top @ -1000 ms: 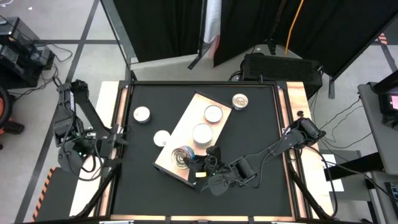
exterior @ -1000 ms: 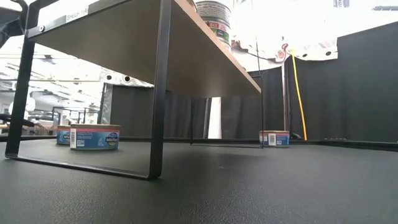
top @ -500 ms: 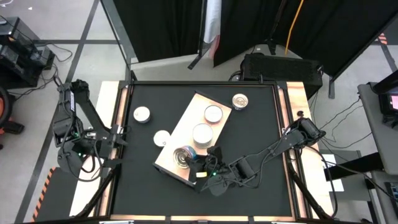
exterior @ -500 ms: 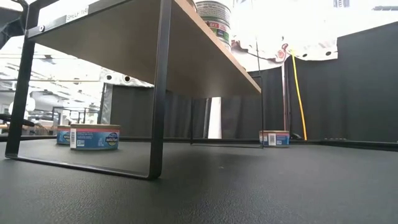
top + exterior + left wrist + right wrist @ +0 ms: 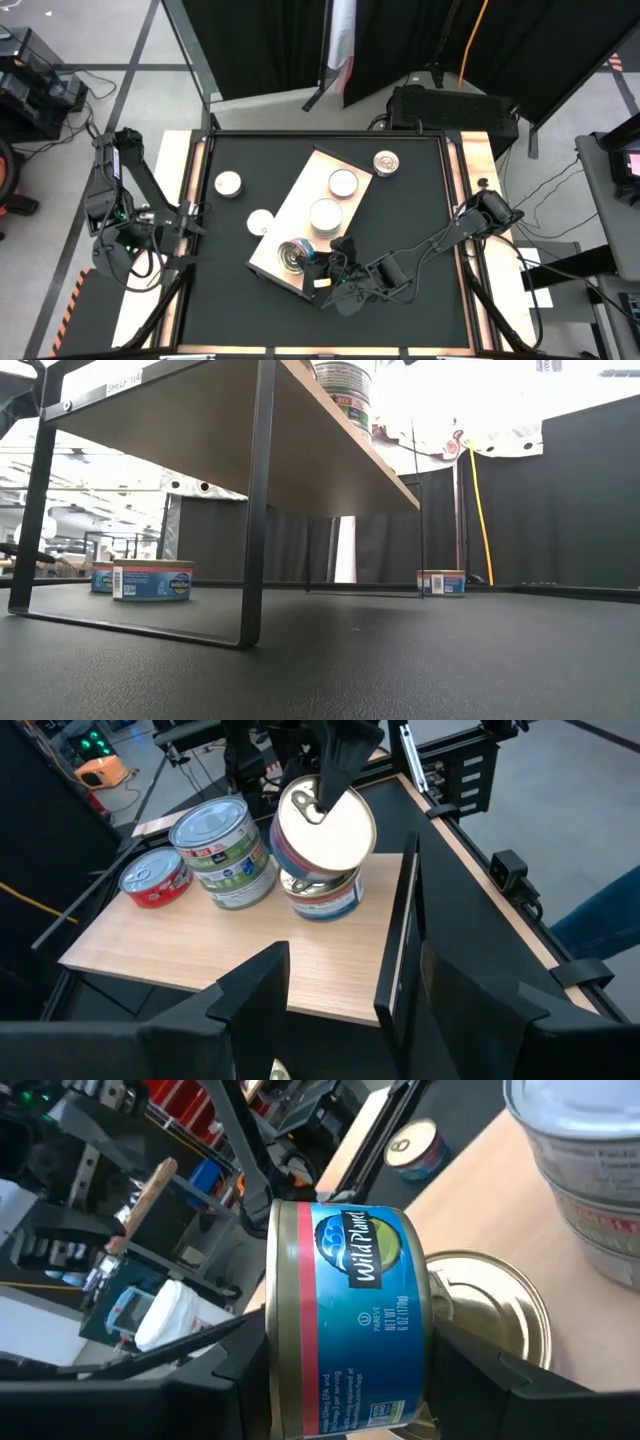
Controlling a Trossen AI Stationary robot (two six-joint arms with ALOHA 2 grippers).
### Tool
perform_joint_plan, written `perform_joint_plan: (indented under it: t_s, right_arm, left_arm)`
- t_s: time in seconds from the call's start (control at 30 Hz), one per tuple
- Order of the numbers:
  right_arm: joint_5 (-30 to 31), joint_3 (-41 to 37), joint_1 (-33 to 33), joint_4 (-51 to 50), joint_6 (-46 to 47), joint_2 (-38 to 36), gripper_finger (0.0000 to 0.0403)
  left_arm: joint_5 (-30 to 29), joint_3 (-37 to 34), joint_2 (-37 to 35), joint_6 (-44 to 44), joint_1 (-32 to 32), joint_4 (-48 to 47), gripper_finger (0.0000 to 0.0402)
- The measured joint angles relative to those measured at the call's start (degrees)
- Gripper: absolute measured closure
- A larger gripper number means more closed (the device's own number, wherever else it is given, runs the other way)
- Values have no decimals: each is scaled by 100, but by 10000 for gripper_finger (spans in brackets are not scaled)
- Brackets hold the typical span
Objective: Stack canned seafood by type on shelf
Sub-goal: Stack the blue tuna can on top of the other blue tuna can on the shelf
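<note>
Jaws of my right gripper (image 5: 318, 262) are closed on the sides of one blue-and-red-banded tin (image 5: 345, 1320), with a finger on each side of the label so that the lid stays free. I hold it tilted just above a second tin (image 5: 322, 898) that stands on the shelf (image 5: 292, 203). The tilt looks like an approach angle, and I judge the tin must be levelled before release or it may slide off the lid below.

This pair sits at the 7 o'clock end of the shelf, at about 8 o'clock from the table's centre. The matching labels would explain why this spot was chosen.

Towards 1 o'clock along the board stand a green-labelled stack (image 5: 222, 850) and then a low red tin (image 5: 155, 880), each kind kept apart.

Off the shelf, on the black tabletop, two silver-lidded tins (image 5: 228, 184) (image 5: 261, 222) wait at 9 to 10 o'clock. A golden-topped tin (image 5: 387, 161) waits at 1 o'clock, just beside the shelf's far corner.

My left gripper (image 5: 190, 222) waits at the table's 9 o'clock edge with its fingers spread and nothing between them, clear of the work.
</note>
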Motion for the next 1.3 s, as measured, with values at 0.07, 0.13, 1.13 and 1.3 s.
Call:
perform_joint_plan:
  t_s: [0.07, 0.13, 1.13, 1.3]
  right_arm:
    - [22, 0, 0, 0, -4, -1, 211]
    - [18, 0, 0, -7, -24, -1, 211]
    - [-326, 2, -9, -465, 455, -12, 118]
    - [-448, 2, -7, -522, 514, -12, 108]
  left_arm:
    - [-1, 0, 0, 0, 0, 0, 171]
    - [1, 0, 0, 0, 0, 1, 171]
    - [203, 0, 0, -4, 0, 4, 171]
    - [202, 0, 0, -4, 0, 4, 171]
